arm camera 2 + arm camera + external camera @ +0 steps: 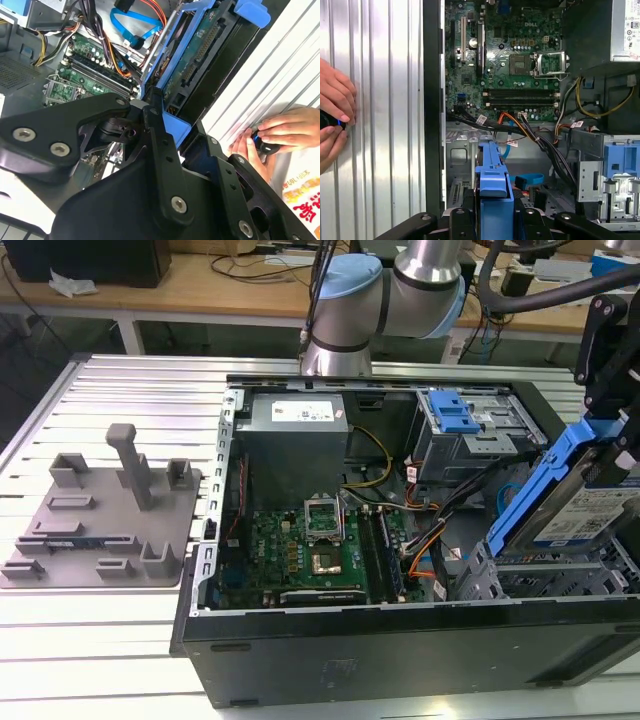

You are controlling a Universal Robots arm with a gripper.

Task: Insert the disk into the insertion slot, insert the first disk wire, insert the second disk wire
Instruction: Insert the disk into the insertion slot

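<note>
Your claw (494,222) is pinching the disk (590,512) by its blue frame. The disk hangs tilted, one end high, just above the grey slot (545,580) at the exterior view's right end of the computer case (350,660). To seat it cleanly, I judge you should square its long edges with the slot's walls, ease it in without forcing, and steer clear of the loose wires (440,535) beside the slot.
</note>
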